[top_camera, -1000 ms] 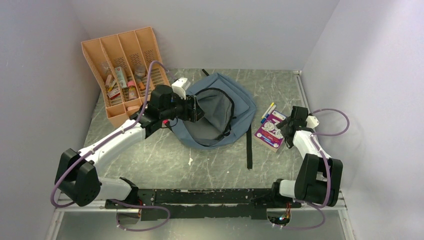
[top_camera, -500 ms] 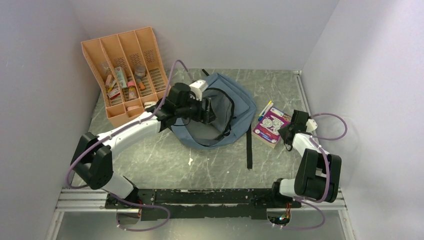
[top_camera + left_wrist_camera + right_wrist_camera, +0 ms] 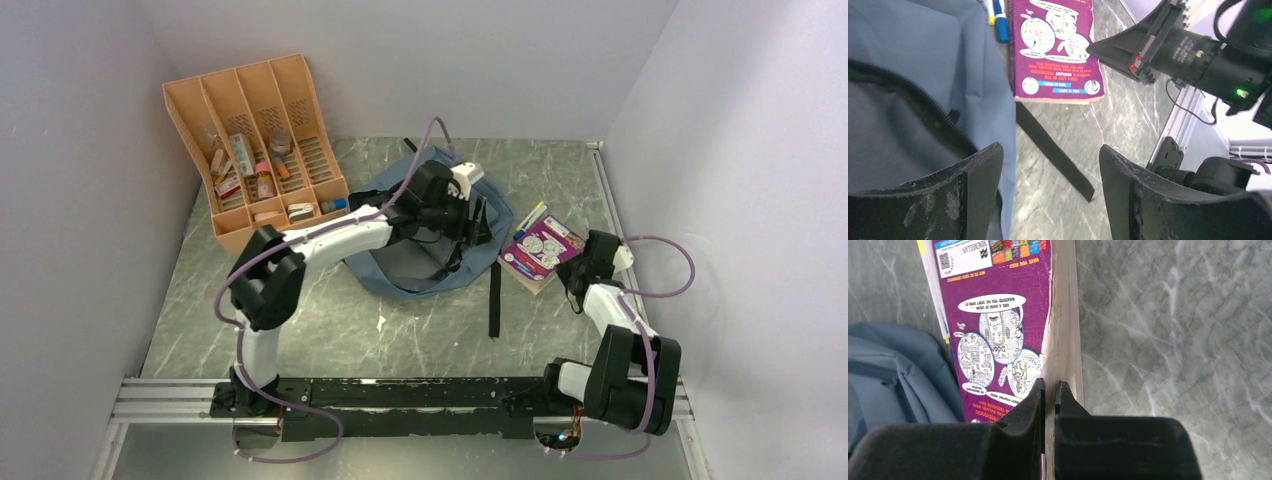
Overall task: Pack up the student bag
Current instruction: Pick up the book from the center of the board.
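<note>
The student bag [image 3: 400, 268] lies unzipped in the middle of the table, grey-blue with a dark zipper. My left gripper [image 3: 478, 222] hovers open over the bag's right edge [image 3: 923, 60], with table, the black strap [image 3: 1053, 150] and a bit of the bag showing between its fingers [image 3: 1050, 150]. A purple book [image 3: 540, 250] lies to the right of the bag. My right gripper [image 3: 575, 262] is shut on the book's near edge [image 3: 1049, 386], pinching a thin part of its cover and pages [image 3: 998, 315]. That side of the book looks raised off the table.
An orange divided organizer [image 3: 255, 140] with small items stands at the back left. Markers [image 3: 537, 216] lie beside the book's far edge. The bag's black strap [image 3: 494, 295] trails toward the front. Walls close in the table on the left, back and right.
My left arm swung rightward across the bag to its right edge, still open. My right gripper closed onto the book's edge, and the book shifted slightly and tilted.
</note>
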